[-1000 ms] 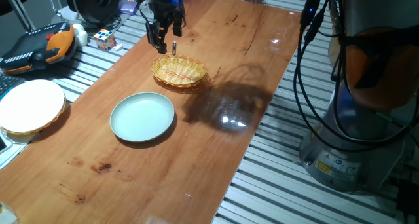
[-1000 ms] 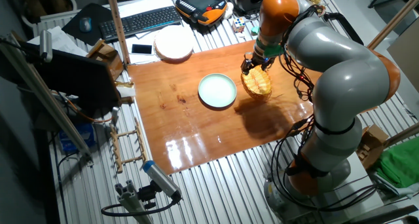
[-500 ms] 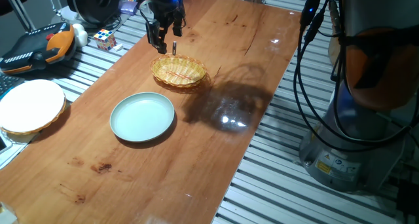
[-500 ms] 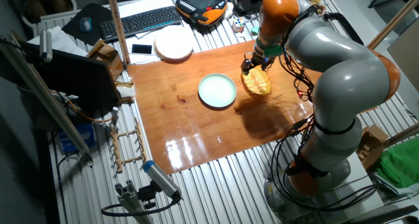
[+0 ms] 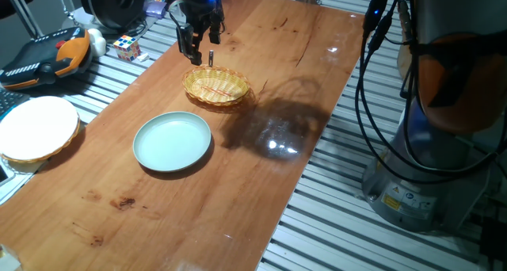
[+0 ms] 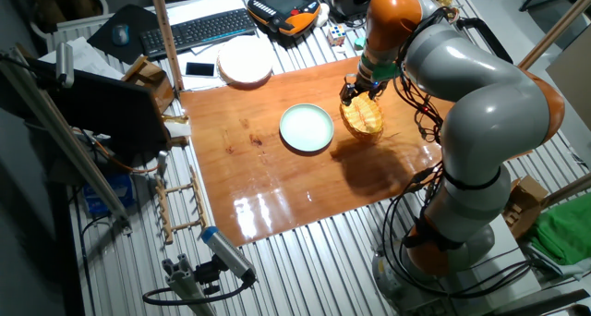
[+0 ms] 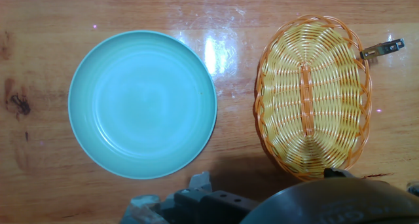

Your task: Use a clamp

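A small dark-grey clamp (image 7: 382,49) sits at the far rim of the oval wicker basket (image 7: 308,93), touching its edge; whether it grips the rim I cannot tell. From one fixed view the clamp (image 5: 211,58) looks upright at the back of the basket (image 5: 216,86). My black gripper (image 5: 202,49) hangs high above that basket, fingers apart, with nothing between them. The other fixed view shows the gripper (image 6: 355,87) over the basket (image 6: 363,117). The hand view shows the fingers at its bottom edge.
A pale teal plate (image 5: 172,142) lies beside the basket toward the table's middle. Off the table's left edge are a white round dish (image 5: 36,127), a colour cube (image 5: 127,46) and an orange-black pendant (image 5: 47,55). A keyboard (image 6: 199,28) lies beyond.
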`<state>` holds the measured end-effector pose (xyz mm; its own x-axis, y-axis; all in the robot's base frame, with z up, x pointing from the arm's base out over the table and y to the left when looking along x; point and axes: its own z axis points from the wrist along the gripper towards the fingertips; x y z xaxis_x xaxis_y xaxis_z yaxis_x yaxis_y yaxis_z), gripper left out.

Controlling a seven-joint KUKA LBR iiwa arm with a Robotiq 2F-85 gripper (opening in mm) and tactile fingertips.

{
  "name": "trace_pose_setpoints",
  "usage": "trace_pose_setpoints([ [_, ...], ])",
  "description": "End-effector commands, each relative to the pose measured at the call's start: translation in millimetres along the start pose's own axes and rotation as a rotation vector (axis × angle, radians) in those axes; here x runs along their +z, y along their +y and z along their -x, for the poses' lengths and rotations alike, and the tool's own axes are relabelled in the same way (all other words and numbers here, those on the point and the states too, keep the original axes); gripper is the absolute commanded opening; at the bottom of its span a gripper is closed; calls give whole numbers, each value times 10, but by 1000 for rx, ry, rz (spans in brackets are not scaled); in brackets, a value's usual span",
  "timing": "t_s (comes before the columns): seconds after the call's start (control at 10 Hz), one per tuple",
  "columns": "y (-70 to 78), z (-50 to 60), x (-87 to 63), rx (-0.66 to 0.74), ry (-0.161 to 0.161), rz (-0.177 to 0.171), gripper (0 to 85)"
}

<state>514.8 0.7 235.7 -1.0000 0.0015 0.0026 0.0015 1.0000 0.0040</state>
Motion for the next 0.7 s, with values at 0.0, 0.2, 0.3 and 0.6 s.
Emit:
trace_pose_setpoints([
  [0.0,-2,6,0,36,19,11,7],
  [0.2,-14,14,-7,36,20,11,7],
  [0.3,-21,19,-8,36,20,11,7],
  [0.6,-57,32,8,31,22,14,7],
])
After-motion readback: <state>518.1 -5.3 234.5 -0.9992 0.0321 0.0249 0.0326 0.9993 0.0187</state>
